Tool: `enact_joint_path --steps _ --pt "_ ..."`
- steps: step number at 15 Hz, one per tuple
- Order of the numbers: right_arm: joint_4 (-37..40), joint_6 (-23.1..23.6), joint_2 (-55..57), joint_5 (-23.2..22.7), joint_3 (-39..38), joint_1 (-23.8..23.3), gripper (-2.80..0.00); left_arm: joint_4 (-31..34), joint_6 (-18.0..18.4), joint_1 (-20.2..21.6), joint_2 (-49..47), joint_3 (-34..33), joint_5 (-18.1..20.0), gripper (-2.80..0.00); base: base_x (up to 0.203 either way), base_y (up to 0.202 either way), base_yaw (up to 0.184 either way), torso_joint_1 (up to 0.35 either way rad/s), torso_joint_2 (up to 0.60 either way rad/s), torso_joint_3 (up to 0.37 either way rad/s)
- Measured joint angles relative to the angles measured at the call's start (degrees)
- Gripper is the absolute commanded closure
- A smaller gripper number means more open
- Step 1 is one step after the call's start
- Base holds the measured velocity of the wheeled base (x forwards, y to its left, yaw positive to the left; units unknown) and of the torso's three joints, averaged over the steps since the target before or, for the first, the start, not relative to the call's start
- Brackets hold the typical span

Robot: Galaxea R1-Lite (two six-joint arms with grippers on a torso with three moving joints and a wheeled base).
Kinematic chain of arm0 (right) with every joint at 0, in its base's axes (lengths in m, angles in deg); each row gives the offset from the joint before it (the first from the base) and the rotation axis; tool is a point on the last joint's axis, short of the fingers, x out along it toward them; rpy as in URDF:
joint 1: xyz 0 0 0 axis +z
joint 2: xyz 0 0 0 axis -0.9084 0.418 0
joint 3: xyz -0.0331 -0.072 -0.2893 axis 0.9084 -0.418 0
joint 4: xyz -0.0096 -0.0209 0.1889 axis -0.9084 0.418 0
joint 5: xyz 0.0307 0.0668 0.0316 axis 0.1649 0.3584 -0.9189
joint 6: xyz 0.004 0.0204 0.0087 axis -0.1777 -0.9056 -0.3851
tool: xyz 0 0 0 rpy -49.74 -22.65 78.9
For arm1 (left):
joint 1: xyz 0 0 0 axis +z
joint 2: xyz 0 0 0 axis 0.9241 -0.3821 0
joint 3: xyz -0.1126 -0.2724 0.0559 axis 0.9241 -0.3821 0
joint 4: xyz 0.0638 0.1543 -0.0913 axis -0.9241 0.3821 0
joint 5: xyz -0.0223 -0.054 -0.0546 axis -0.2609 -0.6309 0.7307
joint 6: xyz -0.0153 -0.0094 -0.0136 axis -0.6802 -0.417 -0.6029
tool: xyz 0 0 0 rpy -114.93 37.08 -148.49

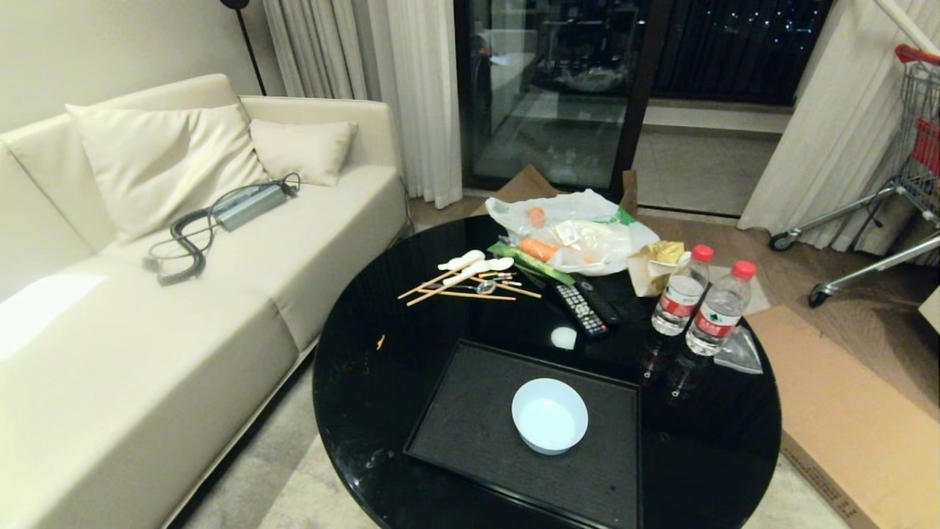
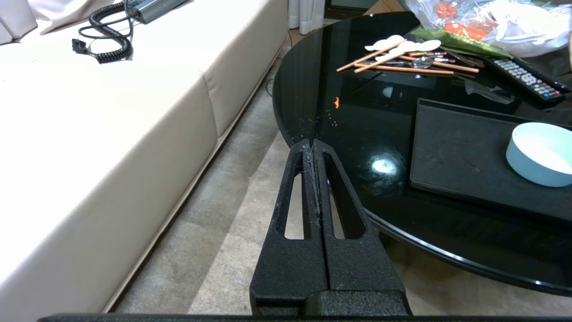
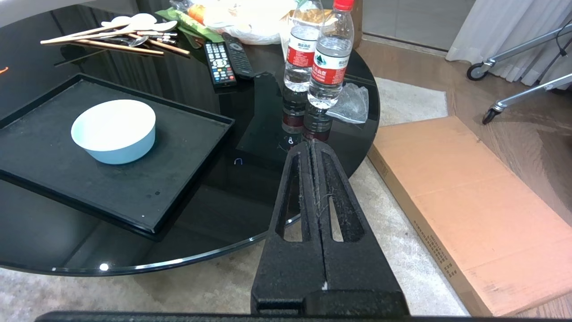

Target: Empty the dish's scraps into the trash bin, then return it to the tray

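1. On the round glossy black glass worktop, a large flat rectangular black tray with a textured matte surface and a raised rim is lying at the near side, its long axis running roughly left to right across the head view, turned slightly.
2. Sitting upright on that tray, right of its middle, is the small round deep pale blue-white glossy bowl, its mouth facing straight up; being round, it is showing no long axis. Its inside is looking bare and pale.
3. Farther back, wooden chopsticks and white spoons are lying in a loose heap, mostly lengthwise left to right.
4. Behind them a white plastic bag holding orange carrots is resting at the far edge of the worktop.
5. Two black remote controls are lying side by side between the bag and the tray, pointing away from the robot.
6. Two clear water bottles with red caps are standing upright, just beside each other, to the right of the remotes.
7. The left gripper is hanging off the worktop's left edge, over the carpet beside the cream sofa, its fingers pressed together and grasping nothing.
8. The right gripper is hanging off the worktop's right side, its fingers likewise clenched and empty, near a flat brown cardboard box on the floor.
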Motion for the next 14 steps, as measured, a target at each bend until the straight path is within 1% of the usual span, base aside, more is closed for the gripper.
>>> enact_joint_path --steps 7,10,14 --pt "0.0 -0.1 0.0 0.0 0.0 0.0 0.00 0.0 0.0 0.0 0.0 0.0 0.0 0.00 0.000 0.000 0.000 0.000 0.00 0.000" --pt "0.0 -2.7 0.0 0.0 0.0 0.0 0.00 0.0 0.0 0.0 0.0 0.0 0.0 0.00 0.000 0.000 0.000 0.000 0.00 0.000" --pt "0.0 -4.2 0.0 0.0 0.0 0.0 0.00 0.0 0.0 0.0 0.0 0.0 0.0 0.00 0.000 0.000 0.000 0.000 0.00 0.000"
